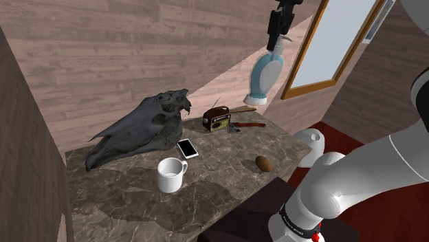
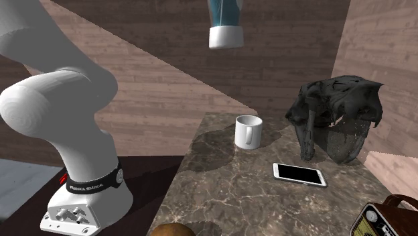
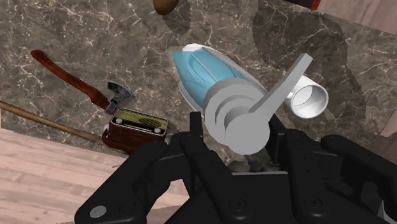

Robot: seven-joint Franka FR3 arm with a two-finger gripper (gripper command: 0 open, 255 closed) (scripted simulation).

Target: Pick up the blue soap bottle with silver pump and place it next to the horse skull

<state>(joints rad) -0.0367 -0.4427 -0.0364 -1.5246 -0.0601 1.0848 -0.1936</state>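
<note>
The blue and white soap bottle (image 1: pixel 267 75) with a grey pump (image 3: pixel 254 114) hangs high above the back of the marble table (image 1: pixel 137 199). My black gripper (image 1: pixel 277 42) is shut on its pump neck, and in the wrist view the fingers (image 3: pixel 194 130) clasp it from both sides. The bottle's white base (image 2: pixel 224 33) dangles at the top of the second exterior view. The dark horse skull (image 1: pixel 141 127) lies on the table at the shoulder view's left, well below and left of the bottle. It stands at the second exterior view's right as a dark skull (image 2: pixel 338 107).
A white mug (image 1: pixel 170 175) and a phone (image 1: pixel 188 148) lie in front of the skull. A small brown radio (image 1: pixel 217 119), a red-handled hatchet (image 1: pixel 249 126) and a wooden stick (image 1: pixel 242 108) sit under the bottle. A brown ball (image 1: pixel 263 163) rests near the table's edge.
</note>
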